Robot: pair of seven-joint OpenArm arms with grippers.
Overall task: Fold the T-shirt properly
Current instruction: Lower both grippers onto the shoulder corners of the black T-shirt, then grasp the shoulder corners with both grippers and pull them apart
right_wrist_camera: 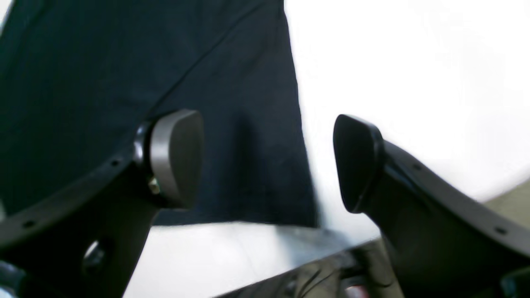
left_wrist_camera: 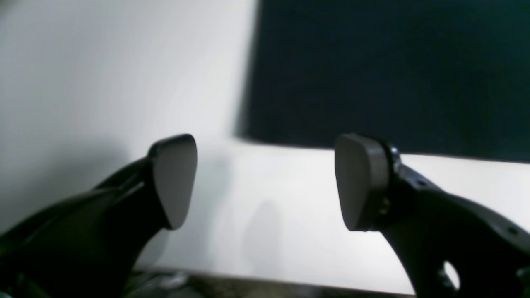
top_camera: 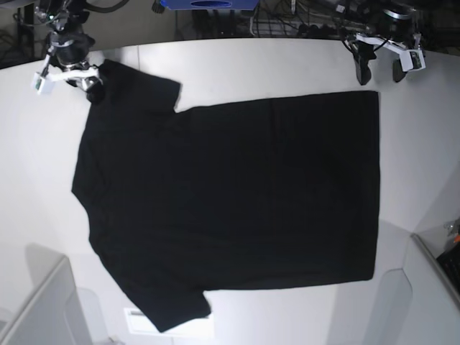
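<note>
The left end effector (left_wrist_camera: 265,182) has its two grey pads (left_wrist_camera: 174,180) well apart with nothing between them; through the gap shows bare white counter (left_wrist_camera: 124,82). A straight corner of the T-shirt (left_wrist_camera: 389,70) lies just beyond its tips, not touching them. In the base view this end effector (top_camera: 379,74) hangs at the far right corner of the counter, just past the shirt's hem corner.

The right end effector (right_wrist_camera: 269,161) is likewise spread wide and grips nothing. One pad (right_wrist_camera: 176,157) stands over black cloth, the other over white counter, with the edge of the T-shirt (right_wrist_camera: 124,62) running down between them. The picture is soft, so whether the pad brushes the cloth is hard to say. From the base view this end effector (top_camera: 79,75) sits at the far left, at the upper sleeve.

The T-shirt (top_camera: 237,201) lies spread flat on the counter (top_camera: 287,68), plain black side up, hem toward the right, collar toward the left, one sleeve toward the far edge and the other toward the near edge.
</note>
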